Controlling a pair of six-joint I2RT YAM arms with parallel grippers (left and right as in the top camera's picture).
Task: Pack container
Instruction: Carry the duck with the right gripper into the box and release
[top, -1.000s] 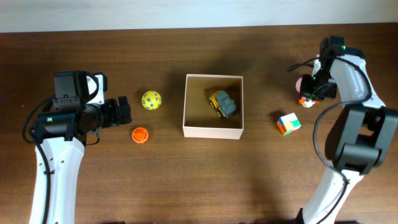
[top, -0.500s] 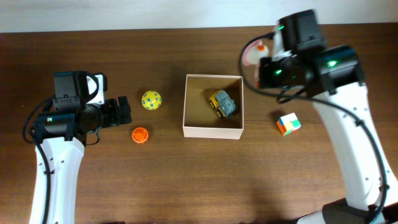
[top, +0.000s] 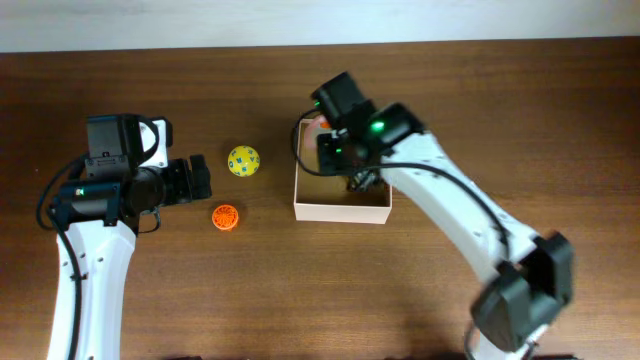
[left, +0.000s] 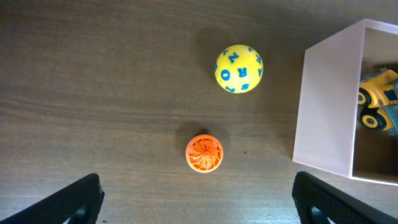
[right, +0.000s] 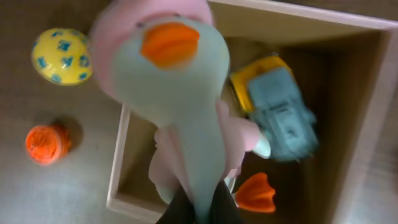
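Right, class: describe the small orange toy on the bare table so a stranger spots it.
Find the big white-walled box. On its left lie two small toys, set apart. Beside the yellow lettered ball is the orange disc: smaller, ridged, no letters.

You swung the right gripper a long way left, from the far right of the table. It has carried the duck with it, and both now hang over the box.
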